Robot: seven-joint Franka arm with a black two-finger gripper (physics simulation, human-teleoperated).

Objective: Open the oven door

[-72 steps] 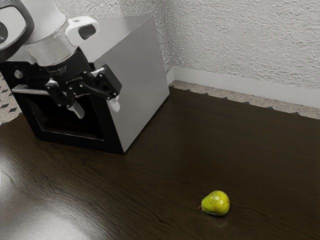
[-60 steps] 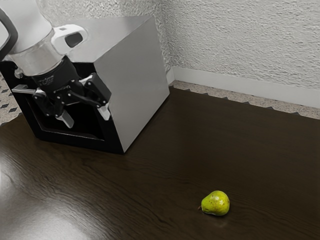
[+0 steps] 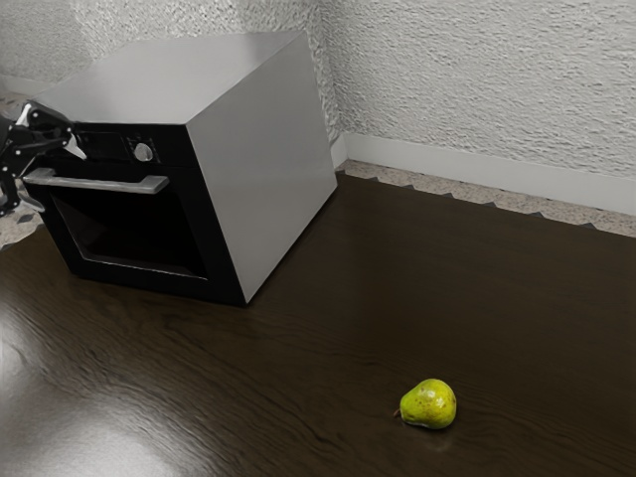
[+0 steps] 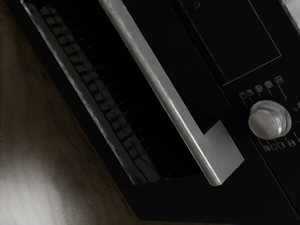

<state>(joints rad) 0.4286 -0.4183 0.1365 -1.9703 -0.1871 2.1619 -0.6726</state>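
At the left edge of the exterior view my black gripper (image 3: 50,176) stands open by the left end of the oven handle (image 3: 109,184), one fingertip higher than the bar and the other lower. Behind the handle, the oven door (image 3: 139,234) lies flush with the oven's front, shut. In the wrist view the silver handle (image 4: 164,98) runs slantwise past the dark door window (image 4: 105,89), with its squared end bracket facing the camera. Nothing is held between the fingers.
The oven's grey side (image 3: 263,169) rises from the dark table (image 3: 378,298). A green-yellow pear (image 3: 429,404) lies near the table's front. A round knob (image 4: 269,120) is on the control panel above the handle.
My gripper has moved to the exterior view's left, from in front of the door's right part to the handle's far left end. The door has not moved.
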